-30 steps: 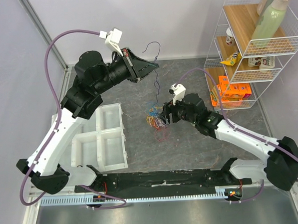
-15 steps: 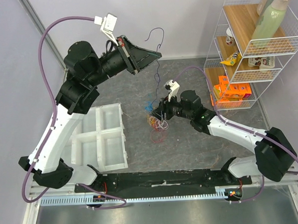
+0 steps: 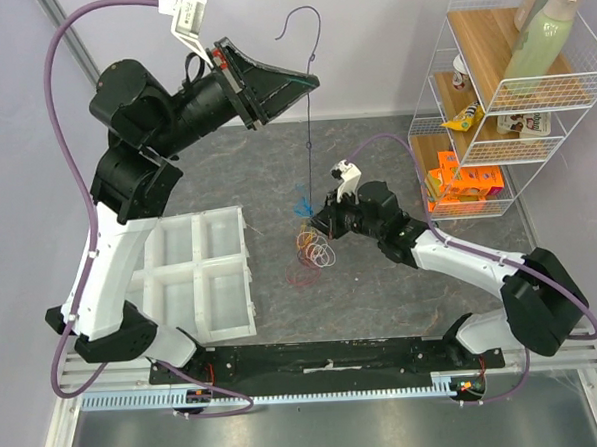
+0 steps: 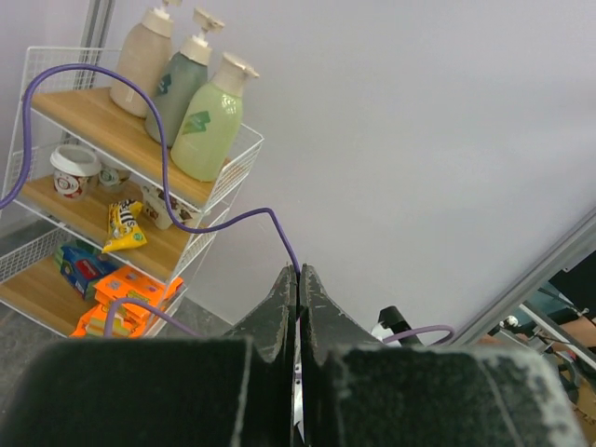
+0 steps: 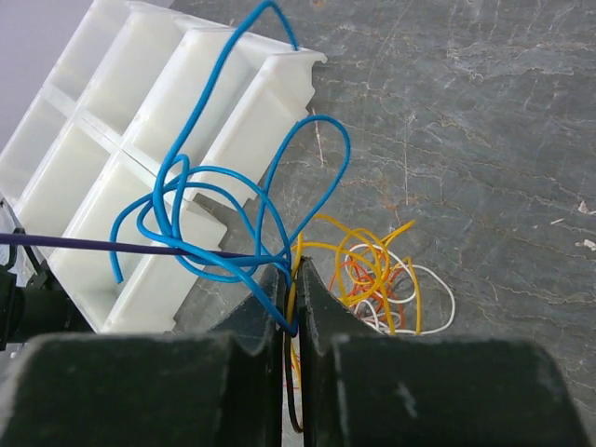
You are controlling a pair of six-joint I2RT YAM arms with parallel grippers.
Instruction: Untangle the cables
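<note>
The cables [image 3: 315, 248] hang in a small tangle of yellow, red-orange, white and blue loops above the grey table. My left gripper [image 3: 308, 80] is raised high and shut on a thin purple cable [image 3: 311, 133], which runs straight down into the tangle. In the left wrist view the purple cable [image 4: 279, 228] comes out of the shut left gripper [image 4: 299, 272]. My right gripper [image 3: 320, 222] sits low at the tangle's right edge. In the right wrist view the right gripper [image 5: 291, 270] is shut on blue cable [image 5: 186, 186], yellow cable [image 5: 372, 251] and a dark strand. White loops [image 5: 438, 303] hang loose beyond.
A white compartment tray [image 3: 196, 279] lies left of the tangle, its corner [image 5: 121, 140] close behind the blue loops. A wire shelf [image 3: 502, 93] with bottles, snacks and orange boxes stands at the back right. Thick purple arm hoses arc above both arms.
My right gripper has closed on the blue and yellow strands at the tangle. My left arm has lifted up and back, drawing the purple cable taut and straight.
</note>
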